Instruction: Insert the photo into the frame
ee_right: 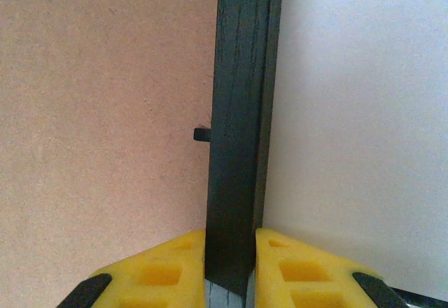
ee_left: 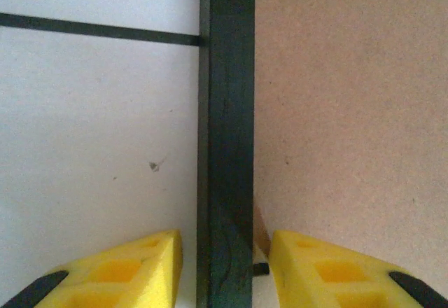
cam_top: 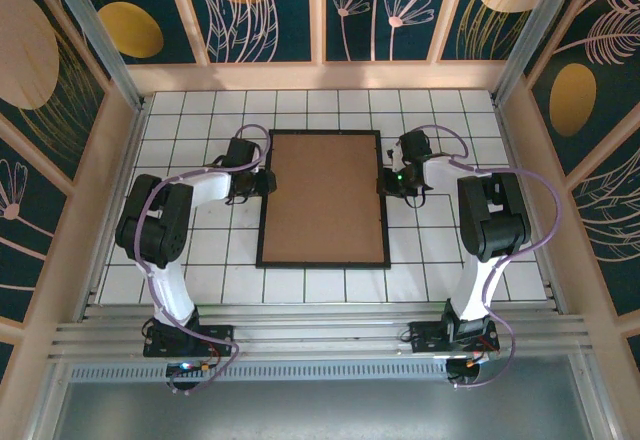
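The frame [cam_top: 322,263] is a thin black rectangle lying flat on the tiled table, filled by a plain brown backing board [cam_top: 323,198]. The photo is hidden. My left gripper [cam_top: 262,182] straddles the frame's left rail [ee_left: 225,112]. It is open, with a gap between each yellow finger [ee_left: 133,269] and the rail. My right gripper [cam_top: 388,182] is shut on the right rail [ee_right: 241,98], both yellow fingers [ee_right: 301,269] pressed against its sides.
Small black retaining tabs [ee_right: 201,134] stick out from the rails over the backing board [ee_left: 350,112]. White tiles [cam_top: 440,250] surround the frame. Patterned walls [cam_top: 570,100] close in the table on three sides, and the arm bases stand at the near edge.
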